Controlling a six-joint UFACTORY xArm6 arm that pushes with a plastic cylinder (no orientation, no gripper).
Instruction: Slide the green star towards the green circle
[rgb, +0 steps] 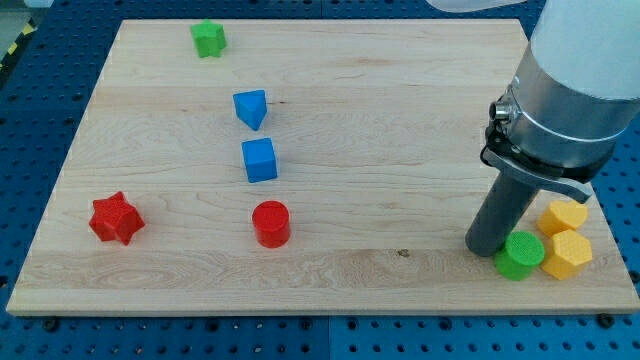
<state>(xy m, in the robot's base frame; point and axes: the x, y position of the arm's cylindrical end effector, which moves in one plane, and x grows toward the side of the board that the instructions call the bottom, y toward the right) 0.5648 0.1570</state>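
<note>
The green star (209, 39) lies near the view's top left of the wooden board (380, 100). The green circle (520, 255), a short cylinder, stands at the view's bottom right. My tip (487, 245) rests on the board just left of the green circle, nearly touching it, and far from the green star.
A blue triangle (251, 108) and a blue cube (259, 160) lie left of centre. A red cylinder (271, 224) and a red star (116, 219) sit at the lower left. A yellow heart and a yellow hexagon sit right of the green circle, near the board's right edge.
</note>
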